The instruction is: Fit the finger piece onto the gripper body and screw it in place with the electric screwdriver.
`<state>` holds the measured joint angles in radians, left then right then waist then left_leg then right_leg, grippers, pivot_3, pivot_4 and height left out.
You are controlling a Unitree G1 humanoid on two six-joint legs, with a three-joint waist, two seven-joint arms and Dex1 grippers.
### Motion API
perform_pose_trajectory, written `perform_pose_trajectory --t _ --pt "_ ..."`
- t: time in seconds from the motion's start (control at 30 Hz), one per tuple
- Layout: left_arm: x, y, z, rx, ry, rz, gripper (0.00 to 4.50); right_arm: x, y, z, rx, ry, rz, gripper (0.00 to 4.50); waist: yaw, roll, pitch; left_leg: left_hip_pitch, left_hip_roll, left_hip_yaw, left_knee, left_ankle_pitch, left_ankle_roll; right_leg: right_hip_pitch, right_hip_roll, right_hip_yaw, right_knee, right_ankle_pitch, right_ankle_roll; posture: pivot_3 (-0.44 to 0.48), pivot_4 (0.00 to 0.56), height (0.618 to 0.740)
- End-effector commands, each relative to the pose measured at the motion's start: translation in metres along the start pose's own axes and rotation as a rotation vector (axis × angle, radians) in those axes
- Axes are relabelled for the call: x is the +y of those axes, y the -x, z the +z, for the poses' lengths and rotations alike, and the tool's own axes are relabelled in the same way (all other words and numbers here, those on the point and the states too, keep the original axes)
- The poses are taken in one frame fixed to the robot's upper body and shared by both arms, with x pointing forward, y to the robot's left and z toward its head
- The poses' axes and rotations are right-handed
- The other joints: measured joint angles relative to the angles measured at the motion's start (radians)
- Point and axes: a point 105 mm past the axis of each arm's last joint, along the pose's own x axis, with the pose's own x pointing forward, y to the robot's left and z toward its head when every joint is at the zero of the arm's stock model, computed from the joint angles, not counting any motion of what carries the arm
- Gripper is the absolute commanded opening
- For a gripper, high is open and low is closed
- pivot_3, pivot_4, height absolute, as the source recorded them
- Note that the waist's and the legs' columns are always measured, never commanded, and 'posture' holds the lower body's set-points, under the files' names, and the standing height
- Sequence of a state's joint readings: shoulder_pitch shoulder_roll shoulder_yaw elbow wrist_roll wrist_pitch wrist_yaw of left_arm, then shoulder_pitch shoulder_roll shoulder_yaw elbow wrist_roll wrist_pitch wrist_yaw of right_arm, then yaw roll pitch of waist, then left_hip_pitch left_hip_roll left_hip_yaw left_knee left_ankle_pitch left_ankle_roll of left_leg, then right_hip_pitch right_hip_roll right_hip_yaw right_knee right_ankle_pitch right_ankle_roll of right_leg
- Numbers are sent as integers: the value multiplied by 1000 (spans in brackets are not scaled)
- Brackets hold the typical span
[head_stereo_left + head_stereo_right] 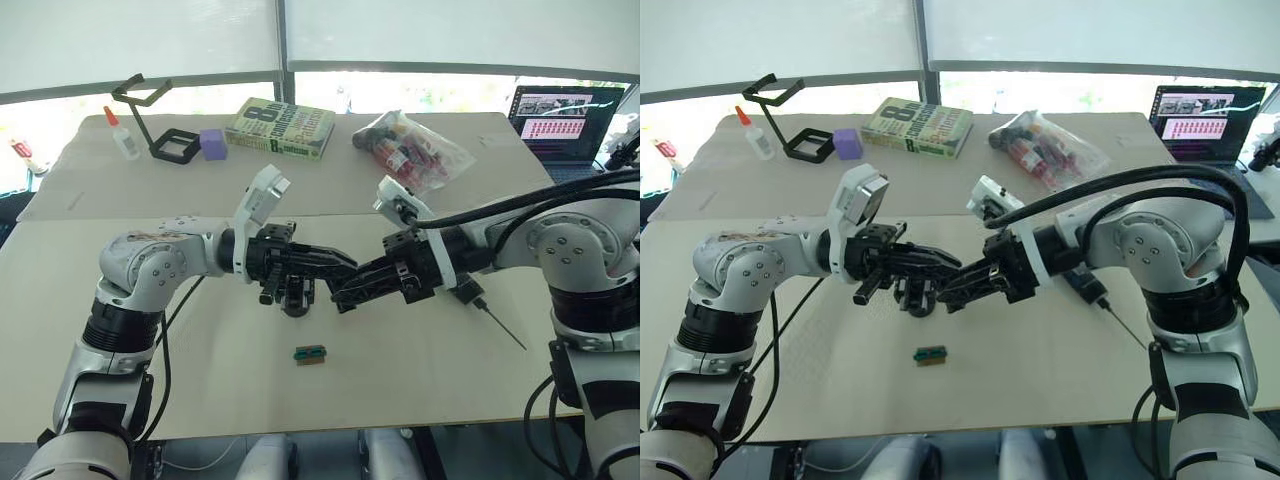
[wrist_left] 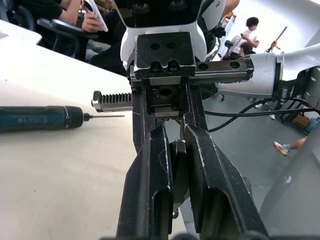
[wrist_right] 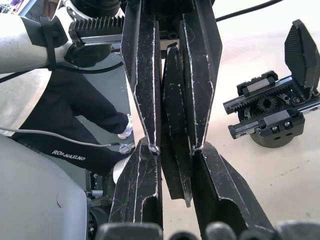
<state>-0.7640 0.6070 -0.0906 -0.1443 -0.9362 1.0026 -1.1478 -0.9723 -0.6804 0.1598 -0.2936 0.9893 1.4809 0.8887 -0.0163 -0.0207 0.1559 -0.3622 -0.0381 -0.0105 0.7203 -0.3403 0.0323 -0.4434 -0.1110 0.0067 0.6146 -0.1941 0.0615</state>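
My left gripper (image 1: 345,267) and right gripper (image 1: 342,293) meet tip to tip above the middle of the table. Both are shut on the finger piece (image 3: 175,125), a slim black wedge clamped between the two pairs of fingers. It also appears between my left fingers (image 2: 150,190) as the finger piece (image 2: 179,167). The gripper body (image 3: 270,117), black with a toothed rack and one pointed finger, stands on the table just under my left gripper (image 1: 295,298). The electric screwdriver (image 2: 35,118) lies on the table behind my right forearm, its thin bit (image 1: 505,335) pointing toward the front right.
A small green-and-brown block (image 1: 309,354) lies near the front edge. At the back are a book (image 1: 280,128), a clear bag of items (image 1: 415,150), a purple block (image 1: 212,143), a glue bottle (image 1: 122,135), a black frame (image 1: 175,147) and a laptop (image 1: 565,120).
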Motion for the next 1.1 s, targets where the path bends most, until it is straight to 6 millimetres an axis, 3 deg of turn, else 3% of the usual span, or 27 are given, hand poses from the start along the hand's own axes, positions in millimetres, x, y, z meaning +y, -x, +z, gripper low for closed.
perform_pose_trajectory --t 0.03,0.1,0.13,0.23,0.37,0.4,0.53,0.63,0.67,0.77,0.9,1.1 --pt "-10 -5 9 -9 -23 -45 0 6 -2 5 -31 64 27 411 0 0 0 0 0 0 0 0 0 0 0 0 0 0 0 0 150 740" --pt "-12 -3 14 -31 -10 -52 0 5 -1 3 -33 67 21 411 0 0 0 0 0 0 0 0 0 0 0 0 0 0 0 0 150 740" --pt "-12 -1 17 -42 -30 -40 1022 4 0 2 -44 78 19 410 1 0 0 0 0 0 0 0 0 0 0 0 0 0 0 0 150 740" --pt "-9 12 22 -80 -85 19 2383 3 7 1 -81 103 19 382 0 0 0 -1 0 -1 0 0 0 0 0 0 0 0 0 0 150 740" --pt "13 55 26 -111 -319 278 4344 16 20 5 -228 192 101 380 -4 0 0 0 0 0 0 0 0 0 0 -1 -1 0 0 0 150 740" --pt "17 63 23 -90 -369 319 4500 16 21 6 -255 201 103 380 -6 0 0 0 0 0 -1 0 0 0 0 0 -1 0 0 0 150 740" --pt "40 115 -8 -2 -567 564 4500 11 25 12 -459 277 85 379 -4 0 0 4 1 3 -2 1 -2 1 0 0 -3 1 -1 0 150 740" --pt "46 134 -28 40 -629 622 4500 6 17 6 -474 365 61 379 3 0 0 4 1 3 -1 1 -2 2 0 0 -3 1 -1 0 150 740" --pt "45 135 -48 121 -621 600 4500 2 12 4 -483 431 44 379 5 0 0 4 1 3 -1 1 -2 2 0 0 -3 1 -1 0 150 740" --pt "45 135 -81 189 -545 574 4500 -4 3 -3 -492 547 29 378 4 0 0 4 0 3 -2 0 -1 2 0 -1 -1 1 0 0 150 740" --pt "54 114 -123 224 -449 548 4500 -15 -5 -14 -459 538 30 377 5 0 0 3 -1 3 -1 -1 1 2 -3 -6 -1 1 0 0 150 740" --pt "69 76 -138 176 -410 470 4500 -7 -12 -19 -442 518 105 377 3 0 0 2 1 3 2 -1 1 3 -2 -9 -1 2 -1 0 150 740"
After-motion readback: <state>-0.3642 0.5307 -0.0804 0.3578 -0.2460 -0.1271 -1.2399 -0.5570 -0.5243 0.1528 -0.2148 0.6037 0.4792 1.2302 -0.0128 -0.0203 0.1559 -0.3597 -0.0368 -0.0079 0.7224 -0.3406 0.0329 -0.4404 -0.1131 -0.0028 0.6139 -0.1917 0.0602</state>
